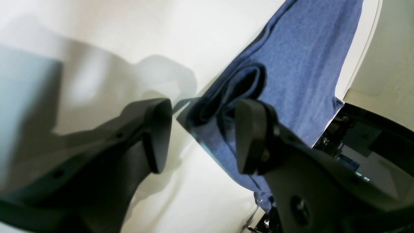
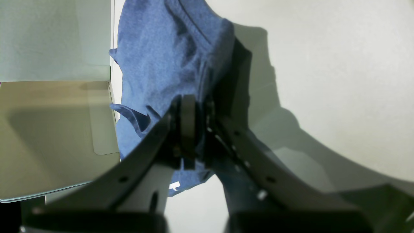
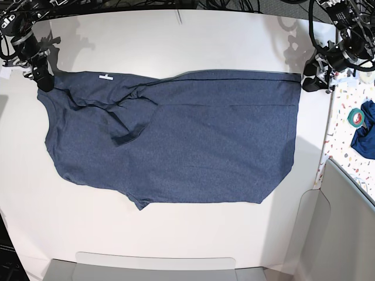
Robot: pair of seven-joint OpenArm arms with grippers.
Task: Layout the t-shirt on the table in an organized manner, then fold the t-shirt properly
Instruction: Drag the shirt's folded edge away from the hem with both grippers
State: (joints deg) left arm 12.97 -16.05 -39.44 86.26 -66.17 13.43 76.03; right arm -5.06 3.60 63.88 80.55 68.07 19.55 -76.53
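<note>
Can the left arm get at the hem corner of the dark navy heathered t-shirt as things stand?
Probably yes. The left end effector is open, and the bunched corner of the dark navy heathered t-shirt lies just past its fingertips on the white table, with nothing between them.

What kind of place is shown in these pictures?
Probably a robotics lab bench: a wide white table carries only a t-shirt, cable bundles hang along its far edge, and a tape roll lies on a speckled side surface.
</note>
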